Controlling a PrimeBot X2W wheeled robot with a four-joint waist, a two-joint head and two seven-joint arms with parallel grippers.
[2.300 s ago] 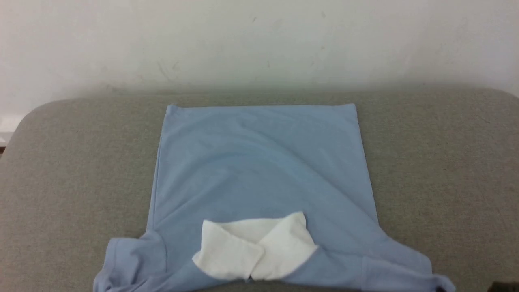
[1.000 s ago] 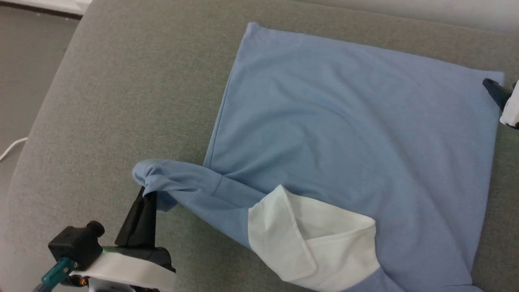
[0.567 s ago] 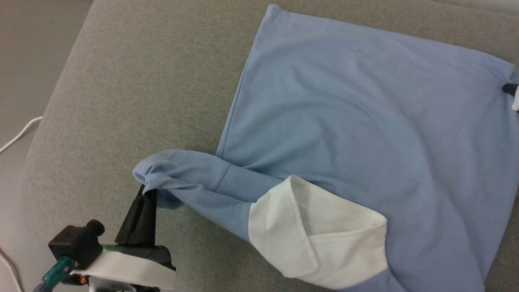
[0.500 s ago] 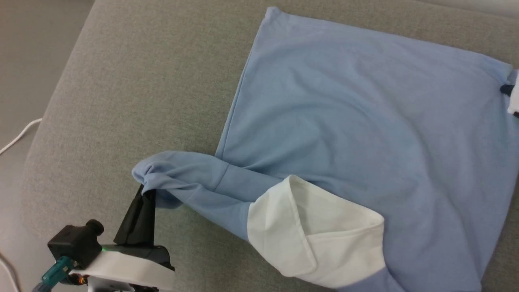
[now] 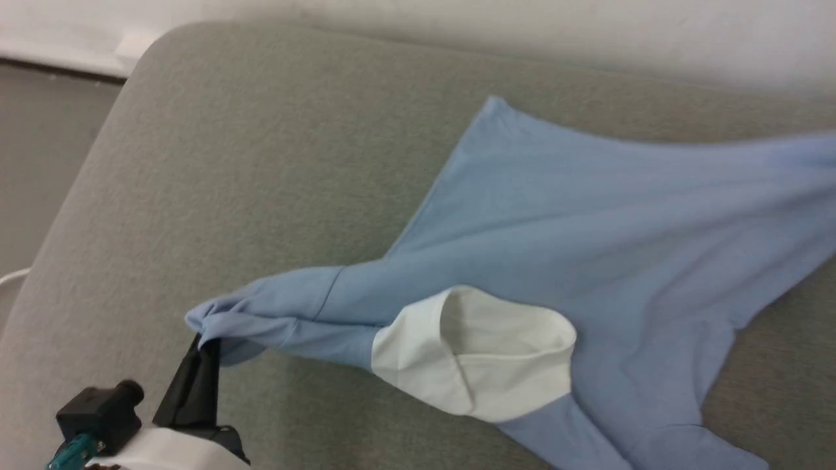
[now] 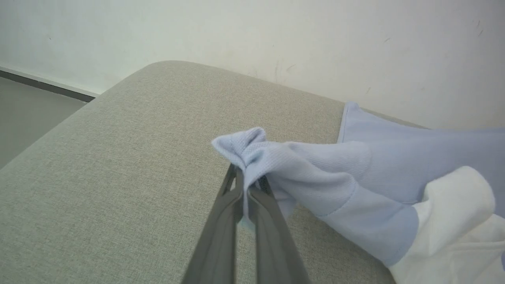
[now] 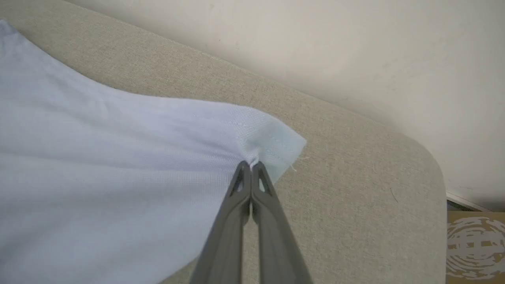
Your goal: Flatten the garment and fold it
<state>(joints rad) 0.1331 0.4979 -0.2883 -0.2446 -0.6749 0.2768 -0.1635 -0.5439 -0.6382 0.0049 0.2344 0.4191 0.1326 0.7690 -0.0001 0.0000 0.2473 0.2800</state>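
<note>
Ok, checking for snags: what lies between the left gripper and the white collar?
Only the blue sleeve of the garment, bunched where the left gripper pinches it; head and left wrist views show this.

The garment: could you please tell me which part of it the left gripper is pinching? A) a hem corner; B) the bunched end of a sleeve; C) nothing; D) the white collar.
B: the left gripper is shut on the bunched sleeve end of the garment, clear of the white collar.
</note>
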